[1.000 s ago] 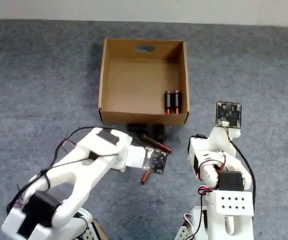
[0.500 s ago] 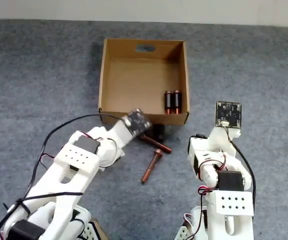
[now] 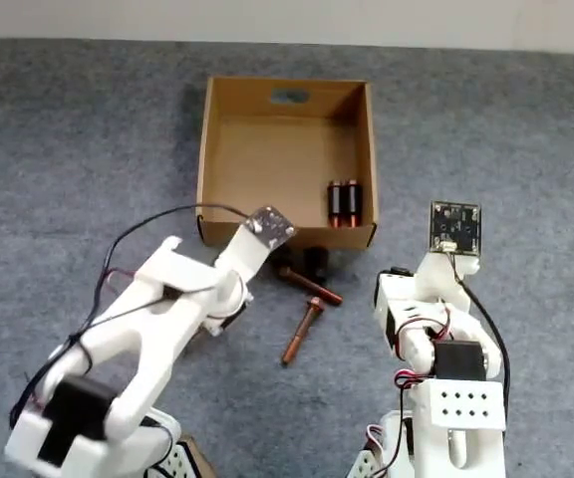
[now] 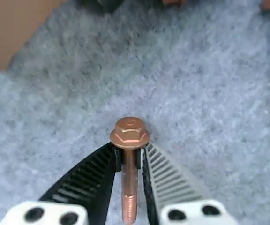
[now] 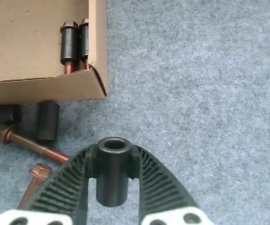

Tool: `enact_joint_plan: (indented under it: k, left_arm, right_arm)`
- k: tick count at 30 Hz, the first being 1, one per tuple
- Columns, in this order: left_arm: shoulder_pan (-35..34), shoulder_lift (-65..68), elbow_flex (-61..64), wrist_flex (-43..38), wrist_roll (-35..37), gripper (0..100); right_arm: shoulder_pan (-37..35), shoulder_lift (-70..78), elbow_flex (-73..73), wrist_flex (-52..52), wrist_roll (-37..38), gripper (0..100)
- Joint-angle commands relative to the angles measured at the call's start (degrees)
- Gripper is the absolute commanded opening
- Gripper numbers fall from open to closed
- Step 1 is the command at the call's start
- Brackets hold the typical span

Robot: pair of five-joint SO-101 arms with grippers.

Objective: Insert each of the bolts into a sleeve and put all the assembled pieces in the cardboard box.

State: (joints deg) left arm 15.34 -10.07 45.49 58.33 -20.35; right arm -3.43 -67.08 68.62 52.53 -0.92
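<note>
- Currently the left hand (image 4: pixel 130 152) is clamped on a bolt (image 4: pixel 130 136), just in front of the cardboard box (image 3: pixel 267 159).
- Right hand (image 5: pixel 112 157) grips a sleeve (image 5: pixel 111 185) off the box's front corner.
- Two assembled pieces (image 3: pixel 343 204) lie inside the box.

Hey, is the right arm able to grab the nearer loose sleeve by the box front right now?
No: the right gripper is shut on a black sleeve. The loose sleeve itself lies uncovered on the carpet.
</note>
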Motion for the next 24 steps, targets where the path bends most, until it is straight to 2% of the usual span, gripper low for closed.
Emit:
enact_joint_plan:
  k: [1, 7, 15, 17, 19, 24]
  left_arm:
    - [-0.48, 2.59, -5.32, 1.14, 0.35, 1]
    - [-0.40, 6.37, -5.23, 0.97, 0.18, 12]
    - [-0.40, 7.08, -5.49, 0.88, 0.00, 12]
    - [-0.40, 7.52, -5.49, 0.88, 0.00, 10]
    - [-0.40, 7.60, -5.49, 0.62, 0.00, 1]
    - [-0.04, 6.99, -3.91, 0.00, 0.00, 1]
  right_arm:
    - [0.48, -1.10, -0.31, -0.92, -0.70, 0.5]
    - [0.48, -1.10, -0.31, -0.92, -0.70, 0.5]
    - [0.48, -1.10, -0.31, -0.92, -0.70, 0.5]
    - [0.48, -1.10, -0.31, -0.92, -0.70, 0.5]
    - [0.48, -1.10, -0.31, -0.92, -0.70, 0.5]
    - [0.31, -1.19, -0.84, 0.31, -0.70, 0.5]
